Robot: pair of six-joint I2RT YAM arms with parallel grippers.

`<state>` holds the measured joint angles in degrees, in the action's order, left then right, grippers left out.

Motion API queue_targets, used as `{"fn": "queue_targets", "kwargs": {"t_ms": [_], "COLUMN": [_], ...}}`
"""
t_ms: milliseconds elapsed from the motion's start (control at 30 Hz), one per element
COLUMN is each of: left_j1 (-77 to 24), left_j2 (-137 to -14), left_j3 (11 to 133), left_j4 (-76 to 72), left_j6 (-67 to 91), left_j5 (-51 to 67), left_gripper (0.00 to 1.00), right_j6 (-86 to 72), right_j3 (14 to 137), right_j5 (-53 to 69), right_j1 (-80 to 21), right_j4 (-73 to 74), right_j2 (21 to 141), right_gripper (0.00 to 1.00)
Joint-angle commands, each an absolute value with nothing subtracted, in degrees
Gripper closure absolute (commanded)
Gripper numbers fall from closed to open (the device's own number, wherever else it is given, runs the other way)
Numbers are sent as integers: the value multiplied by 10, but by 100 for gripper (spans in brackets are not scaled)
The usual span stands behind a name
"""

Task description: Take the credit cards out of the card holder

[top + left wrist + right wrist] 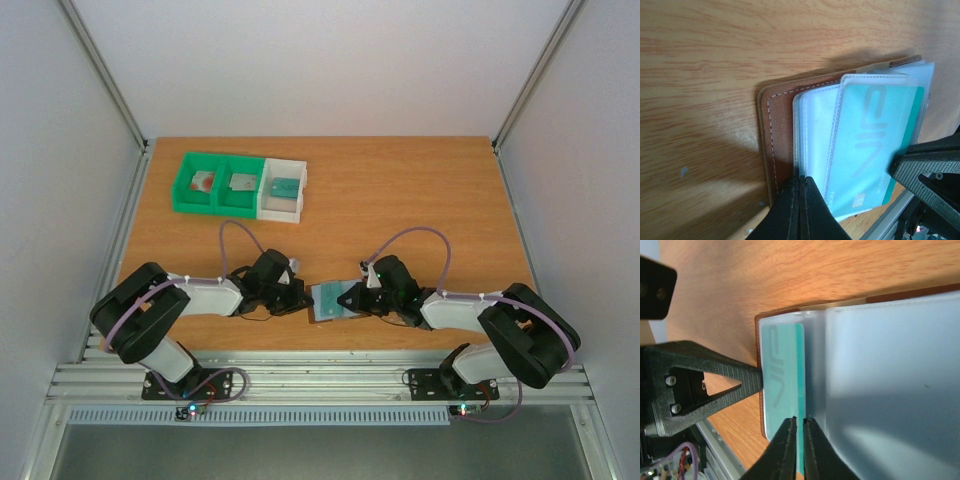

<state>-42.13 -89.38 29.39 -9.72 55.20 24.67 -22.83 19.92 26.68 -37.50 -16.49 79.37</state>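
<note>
The brown card holder (322, 303) lies open near the table's front edge, between both grippers. In the left wrist view its blue-grey clear pockets (812, 125) fan out over the brown cover (777, 125). A teal credit card (875, 140) sits in the top pocket. My left gripper (802, 181) is shut on the near edge of a pocket of the card holder. My right gripper (800, 421) is shut on the teal card's (782, 375) bright edge, where it sticks out of its sleeve. The left gripper's finger (705, 385) touches the holder's left side.
At the back left stand a green bin (180, 185) and a white bin (301, 185) side by side. They hold a white card with a red mark (204, 181), a grey card (243, 182) and a teal card (284, 186). The table's front edge runs just in front of the holder.
</note>
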Motion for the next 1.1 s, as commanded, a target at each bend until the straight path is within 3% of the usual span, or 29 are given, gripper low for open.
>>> {"fn": "queue_targets", "kwargs": {"t_ms": [0, 400, 767, 1067], "left_j1": [-420, -421, -420, -420], "left_j2": [-920, -962, -967, -972], "left_j3": [294, 306, 305, 312], "left_j4": [-98, -121, -117, -115], "left_j6": [534, 506, 507, 506], "left_j5": [242, 268, 266, 264], "left_gripper": [100, 100, 100, 99], "right_j6": [-240, -236, -223, -230], "right_j3": [193, 181, 189, 191], "right_j5": [289, 280, 275, 285], "right_j1": [-370, -365, -353, -353], "right_j4": [-182, -180, -147, -176], "right_j2": [798, 797, 779, 813], "right_gripper": [98, 98, 81, 83]}}
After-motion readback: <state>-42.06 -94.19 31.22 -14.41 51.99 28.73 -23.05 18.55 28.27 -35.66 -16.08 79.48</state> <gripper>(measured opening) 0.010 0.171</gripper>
